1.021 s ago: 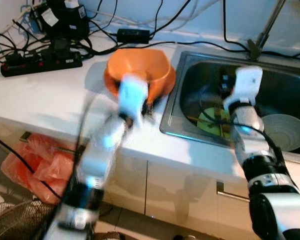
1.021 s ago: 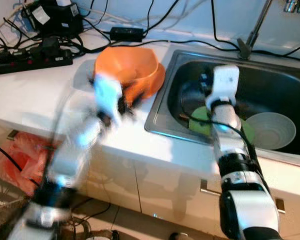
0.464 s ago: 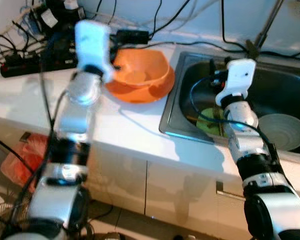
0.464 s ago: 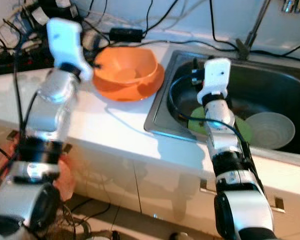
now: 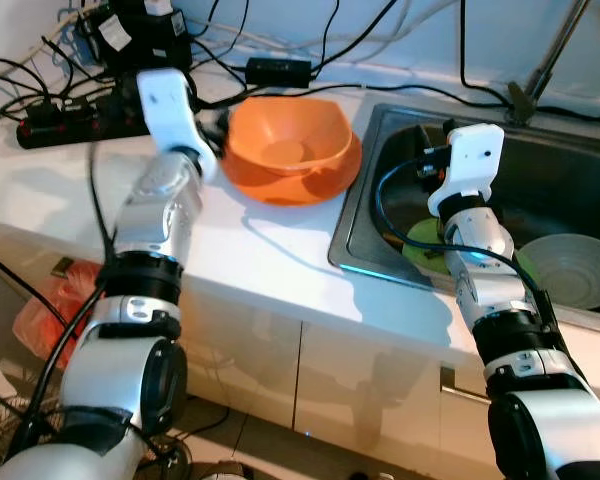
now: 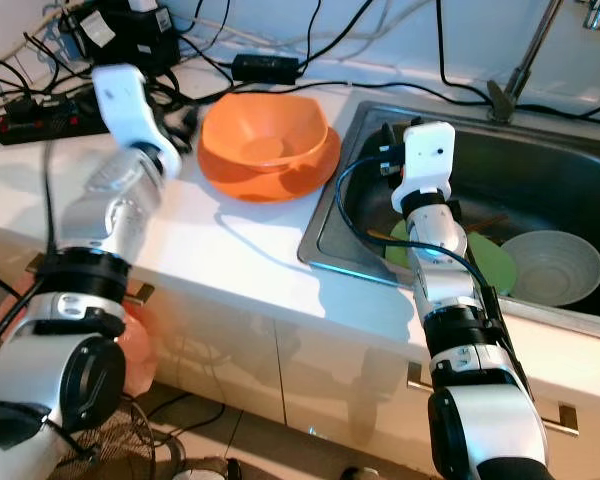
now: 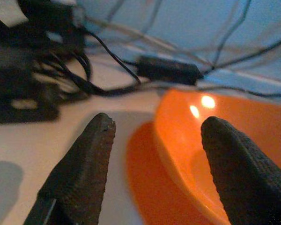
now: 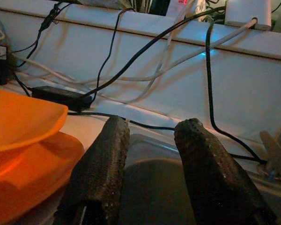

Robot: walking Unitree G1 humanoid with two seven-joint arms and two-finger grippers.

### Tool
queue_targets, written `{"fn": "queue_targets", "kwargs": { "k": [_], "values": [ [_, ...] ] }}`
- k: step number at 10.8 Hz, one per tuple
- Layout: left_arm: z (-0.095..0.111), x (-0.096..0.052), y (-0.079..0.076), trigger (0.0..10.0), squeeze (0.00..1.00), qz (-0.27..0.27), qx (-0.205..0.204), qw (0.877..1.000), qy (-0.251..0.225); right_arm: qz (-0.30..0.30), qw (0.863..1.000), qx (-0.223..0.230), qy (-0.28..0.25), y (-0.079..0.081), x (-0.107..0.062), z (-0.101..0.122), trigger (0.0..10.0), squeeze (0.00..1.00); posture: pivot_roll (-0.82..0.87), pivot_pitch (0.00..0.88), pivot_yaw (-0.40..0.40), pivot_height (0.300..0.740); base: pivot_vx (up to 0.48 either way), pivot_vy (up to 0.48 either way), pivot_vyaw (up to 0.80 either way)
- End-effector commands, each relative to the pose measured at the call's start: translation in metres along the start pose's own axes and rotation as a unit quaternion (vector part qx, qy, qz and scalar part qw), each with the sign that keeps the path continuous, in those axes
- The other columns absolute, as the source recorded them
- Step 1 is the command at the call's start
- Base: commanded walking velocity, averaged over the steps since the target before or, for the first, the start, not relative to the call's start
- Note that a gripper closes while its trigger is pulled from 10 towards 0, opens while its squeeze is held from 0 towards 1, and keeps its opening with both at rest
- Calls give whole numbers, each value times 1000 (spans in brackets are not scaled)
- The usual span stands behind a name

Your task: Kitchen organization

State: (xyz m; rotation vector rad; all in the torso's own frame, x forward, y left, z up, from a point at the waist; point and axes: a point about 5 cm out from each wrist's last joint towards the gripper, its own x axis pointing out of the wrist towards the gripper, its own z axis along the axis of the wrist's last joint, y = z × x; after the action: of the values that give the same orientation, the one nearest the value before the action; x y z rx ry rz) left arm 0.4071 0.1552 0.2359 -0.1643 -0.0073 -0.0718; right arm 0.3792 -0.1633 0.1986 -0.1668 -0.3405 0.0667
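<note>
Orange bowl [image 5: 288, 148] on its orange plate [image 5: 320, 185], at the sink's [image 5: 580, 190] 9 o'clock on the white desk [image 5: 100, 200].

The left hand [image 7: 154, 140] hangs open at the bowl's 9 o'clock, one finger beside the rim, one over it, likely lined up to pinch the wall. The right hand [image 8: 152, 164] waits over the sink, fingers parted, holding nothing. The head views show a green plate [image 6: 490, 262] and a pale bowl [image 6: 552, 265] in the basin; the wrist views show the finger gaps. Cables and a power strip [image 5: 70, 120] crowd 11 o'clock.
</note>
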Motion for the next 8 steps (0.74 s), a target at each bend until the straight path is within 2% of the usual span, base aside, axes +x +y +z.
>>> {"fn": "queue_targets", "kwargs": {
  "k": [1,3,5,8],
  "values": [
    [11,3,-10,10000,0,-30,-3,1000,-1,3,1000,-2,-4,-1,0,3,10000,0,84,61,9,740,0,0,0],
    [12,4,-11,10000,0,-48,-11,998,24,4,1000,-1,-4,-1,0,3,10000,0,89,63,13,740,0,0,0],
    [8,5,-7,10000,0,-42,-4,998,56,4,1000,-1,-4,0,0,3,10000,0,93,63,15,740,0,0,0],
    [15,4,-3,10000,0,-17,-4,999,46,4,1000,0,-3,-1,-1,2,10000,0,90,66,17,740,0,0,0]
  ]
}}
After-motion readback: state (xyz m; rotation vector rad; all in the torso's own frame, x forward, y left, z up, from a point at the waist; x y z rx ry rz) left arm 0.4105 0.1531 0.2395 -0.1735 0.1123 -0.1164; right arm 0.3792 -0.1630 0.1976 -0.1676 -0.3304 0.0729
